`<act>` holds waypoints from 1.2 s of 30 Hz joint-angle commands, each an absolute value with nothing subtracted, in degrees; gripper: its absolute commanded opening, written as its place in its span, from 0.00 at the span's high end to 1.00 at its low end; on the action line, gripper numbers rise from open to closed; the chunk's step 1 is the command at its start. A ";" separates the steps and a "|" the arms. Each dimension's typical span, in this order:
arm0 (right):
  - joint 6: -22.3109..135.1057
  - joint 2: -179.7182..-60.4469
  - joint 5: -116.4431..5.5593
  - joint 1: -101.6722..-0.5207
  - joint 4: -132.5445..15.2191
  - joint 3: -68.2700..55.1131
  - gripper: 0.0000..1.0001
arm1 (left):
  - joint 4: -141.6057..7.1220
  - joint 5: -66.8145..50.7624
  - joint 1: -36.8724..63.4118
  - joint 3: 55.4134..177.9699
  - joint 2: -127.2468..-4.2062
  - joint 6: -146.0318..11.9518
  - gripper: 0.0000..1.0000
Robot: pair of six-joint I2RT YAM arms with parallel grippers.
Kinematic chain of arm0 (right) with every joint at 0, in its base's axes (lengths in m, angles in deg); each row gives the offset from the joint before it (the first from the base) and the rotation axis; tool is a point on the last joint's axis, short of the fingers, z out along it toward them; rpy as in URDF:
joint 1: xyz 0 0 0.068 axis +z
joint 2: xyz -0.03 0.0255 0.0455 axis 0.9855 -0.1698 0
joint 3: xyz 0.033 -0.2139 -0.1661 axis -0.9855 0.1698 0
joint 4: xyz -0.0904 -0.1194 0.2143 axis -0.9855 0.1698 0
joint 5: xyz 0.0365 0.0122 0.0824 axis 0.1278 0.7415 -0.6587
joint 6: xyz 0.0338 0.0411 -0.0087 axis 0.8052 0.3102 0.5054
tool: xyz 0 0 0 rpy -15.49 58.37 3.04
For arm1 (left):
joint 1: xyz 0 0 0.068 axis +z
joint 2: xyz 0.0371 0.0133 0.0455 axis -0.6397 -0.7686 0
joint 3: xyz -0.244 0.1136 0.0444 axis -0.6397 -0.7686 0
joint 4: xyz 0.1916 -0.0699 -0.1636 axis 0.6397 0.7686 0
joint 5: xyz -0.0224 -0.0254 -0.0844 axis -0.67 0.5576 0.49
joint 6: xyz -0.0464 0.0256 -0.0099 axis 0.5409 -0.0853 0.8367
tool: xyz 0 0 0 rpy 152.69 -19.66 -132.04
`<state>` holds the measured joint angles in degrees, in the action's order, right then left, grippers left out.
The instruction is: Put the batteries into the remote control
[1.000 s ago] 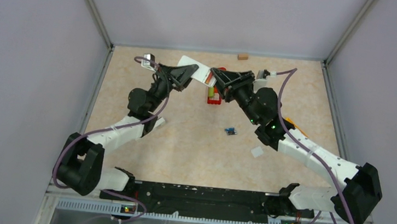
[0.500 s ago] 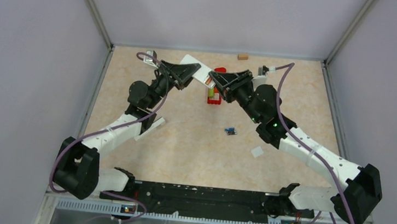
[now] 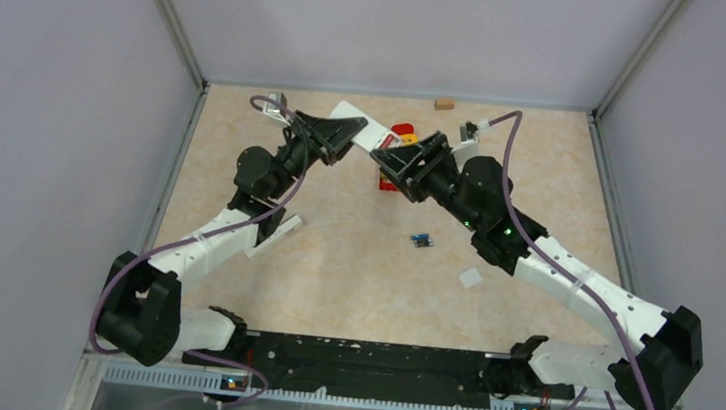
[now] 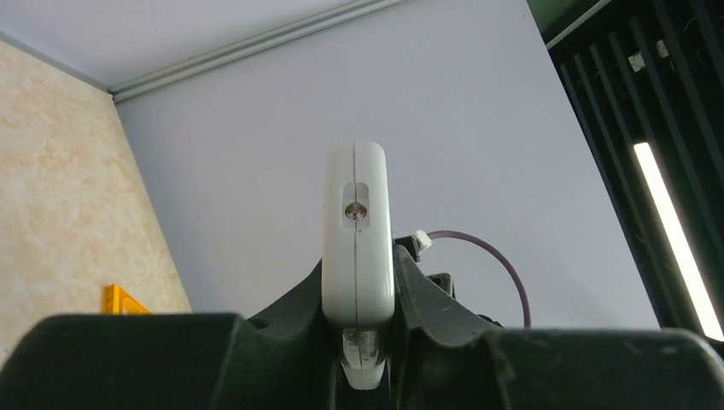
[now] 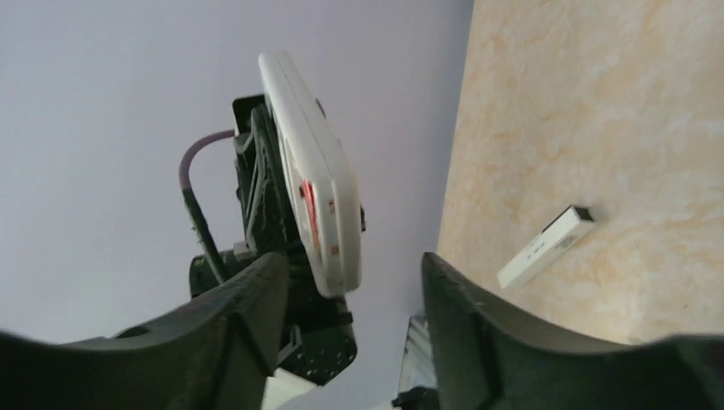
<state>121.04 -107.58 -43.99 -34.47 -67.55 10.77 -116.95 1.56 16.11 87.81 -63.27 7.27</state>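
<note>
My left gripper (image 3: 344,131) is shut on a white remote control (image 3: 361,127) and holds it up above the table at the back. In the left wrist view the remote (image 4: 357,231) stands edge-on, clamped between the fingers (image 4: 427,290). My right gripper (image 3: 385,159) is open just beside the remote's free end. In the right wrist view the remote (image 5: 318,201) reaches toward the gap between my open fingers (image 5: 248,295), with red marks on its face. Two tiny blue and dark batteries (image 3: 422,239) lie on the table mid-right, apart from both grippers.
A red item (image 3: 402,128) lies behind the right gripper, partly hidden. A tan block (image 3: 443,103) sits by the back wall. A small white piece (image 3: 470,278) lies near the right arm. A white bar (image 3: 278,232) lies by the left arm, also in the right wrist view (image 5: 546,246).
My right gripper has moved toward the near side, dropping below the remote's free end. The left gripper still holds the remote at about the same height.
</note>
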 commanded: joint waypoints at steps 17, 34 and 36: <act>120.13 -105.29 -52.97 -38.72 -70.34 13.84 0.30 | -124.32 2.71 16.58 81.11 -60.06 4.18 1.00; 115.35 -104.04 -48.06 -39.13 -68.65 14.06 0.51 | -124.37 4.29 16.92 81.26 -59.02 3.63 1.00; 115.45 -104.26 -48.06 -39.18 -68.75 14.16 0.56 | -124.40 4.22 16.92 81.32 -59.03 3.62 1.00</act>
<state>117.13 -105.83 -48.99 -38.42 -67.66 14.31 -120.64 3.57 16.66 81.03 -60.54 4.47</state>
